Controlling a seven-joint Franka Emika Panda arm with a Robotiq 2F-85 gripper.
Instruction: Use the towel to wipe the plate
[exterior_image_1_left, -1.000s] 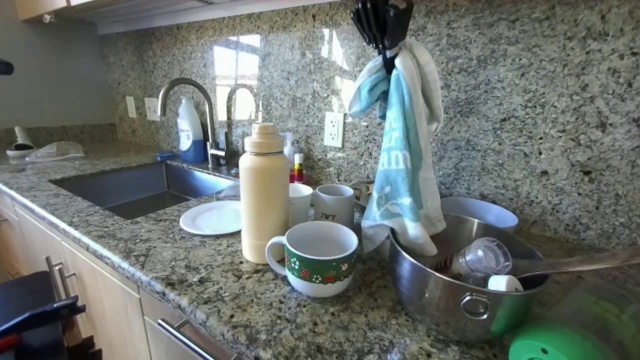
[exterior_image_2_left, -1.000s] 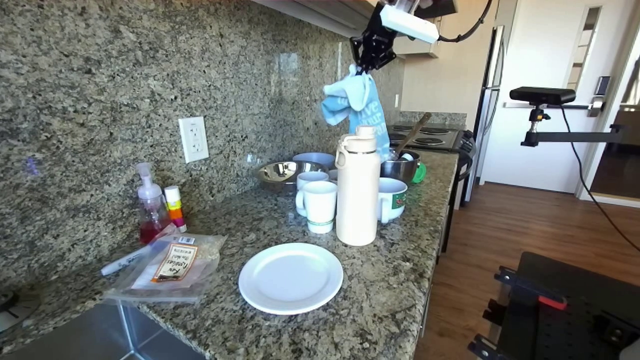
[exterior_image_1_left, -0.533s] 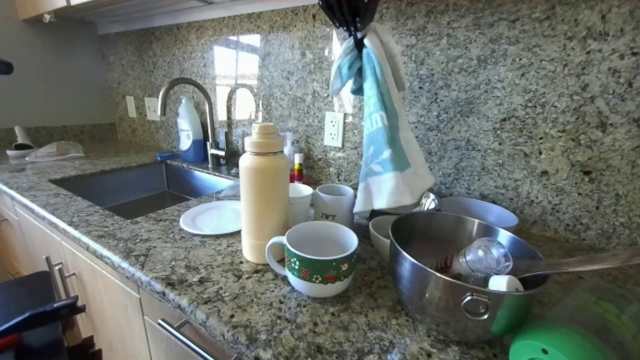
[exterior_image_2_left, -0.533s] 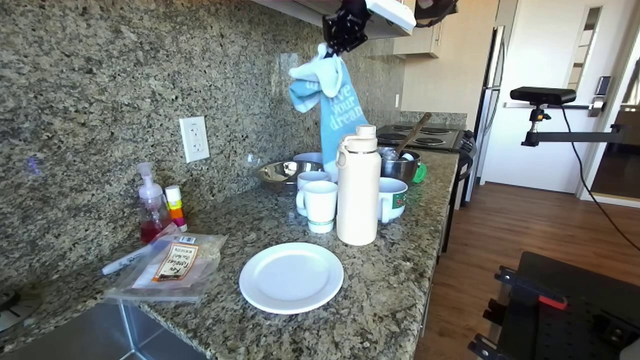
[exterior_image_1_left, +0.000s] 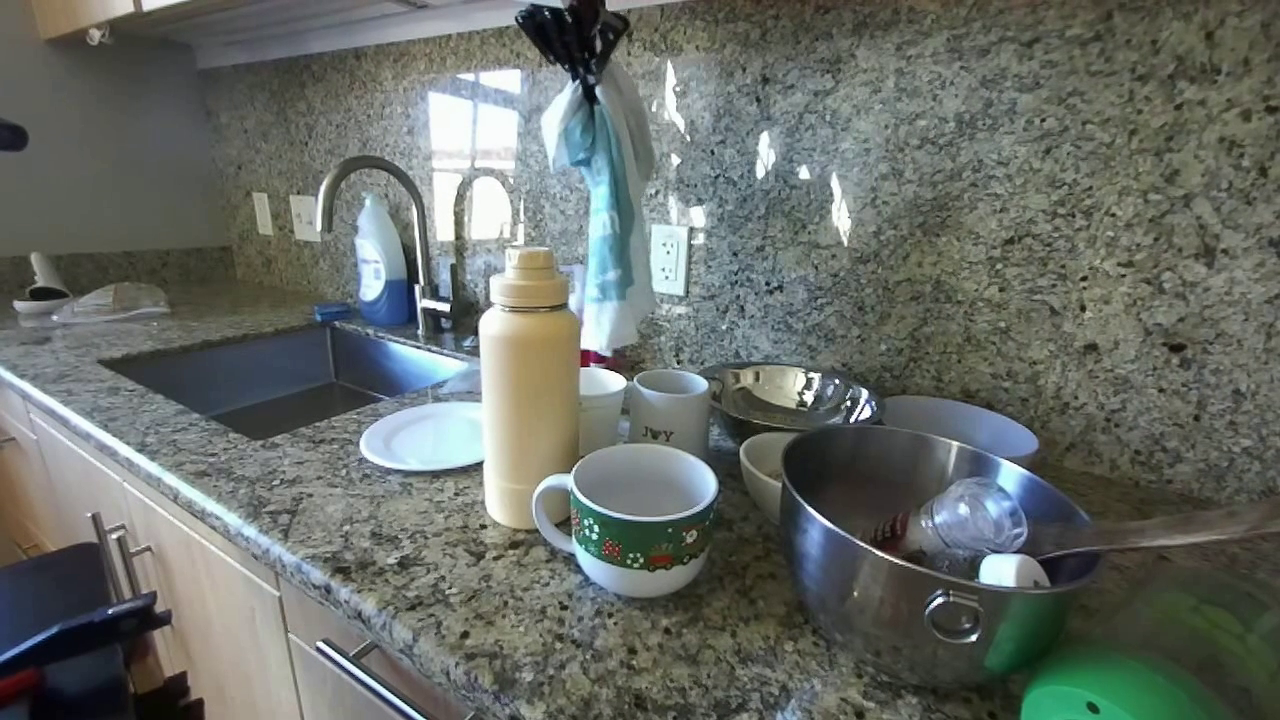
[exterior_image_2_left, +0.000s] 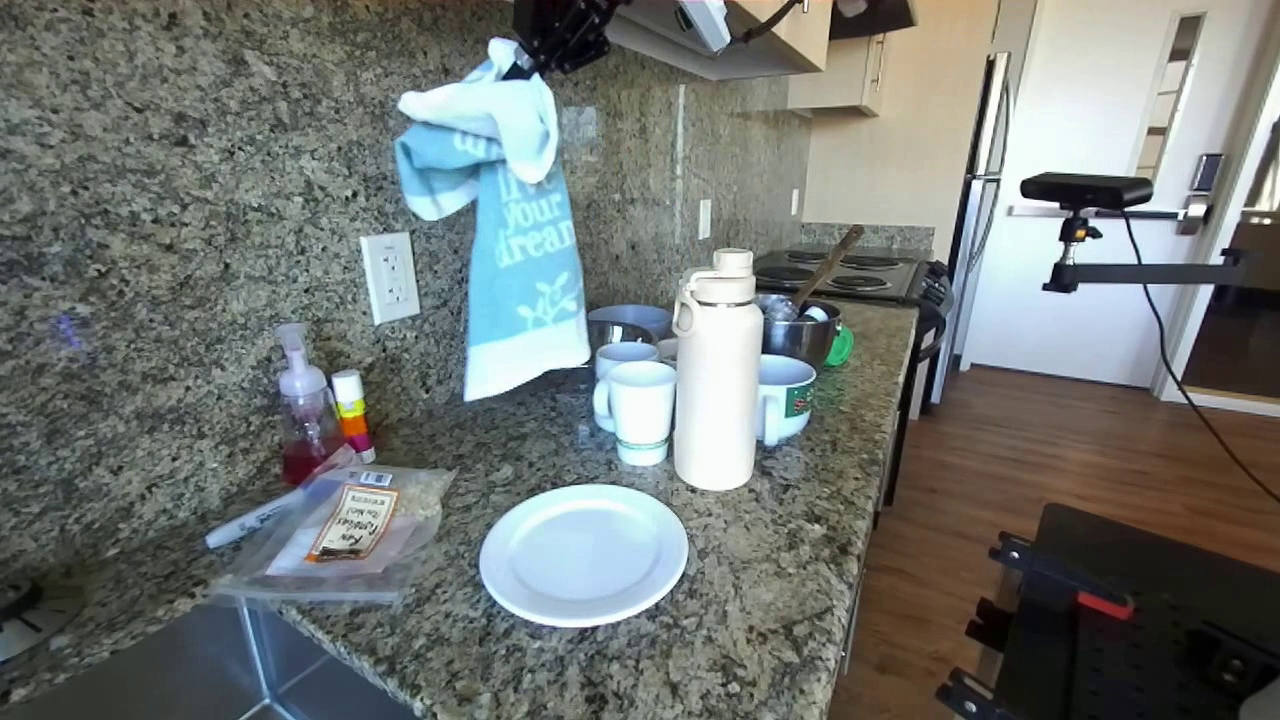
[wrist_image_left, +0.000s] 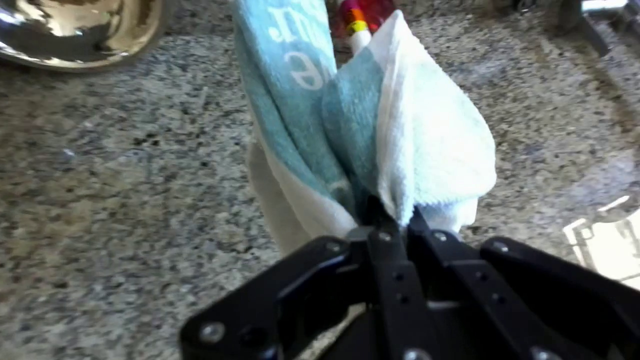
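- Granite counter (exterior_image_2_left: 770, 560): speckled, the surface under all the dishes.
- Sink (exterior_image_1_left: 255, 365): a steel basin sunk into the counter.
- Towel (exterior_image_2_left: 530, 260): blue and white, printed with white lettering and a leafy sprig; it hangs in the air above the counter.
- Steel bowl (exterior_image_1_left: 860, 590): upright, with a clear container (exterior_image_1_left: 975, 515) inside and a wooden handle (exterior_image_2_left: 828, 265) slanting out over the rim.
- Tall bottle (exterior_image_2_left: 715, 400): cream-coloured, capped, upright.
- Plate (exterior_image_2_left: 583, 555): white, face up, flat on the counter between the sink and the tall bottle, apart from the towel.
- Gripper (wrist_image_left: 397, 222): black; its fingers are pinched together on the bunched upper part of the towel, with cloth bulging out either side in the wrist view.
- Pump bottle (exterior_image_2_left: 303, 405): upright, reddish at the base.
- Green-banded mug (exterior_image_1_left: 645, 545): upright, just beside the tall bottle, handle turned towards it.
- White cup (exterior_image_2_left: 640, 405): upright, also just beside the tall bottle.
- JOY mug (exterior_image_1_left: 670, 410): near the white cup; whether they touch, I cannot tell.
- Striped tube (exterior_image_2_left: 352, 415): just beside the pump bottle.
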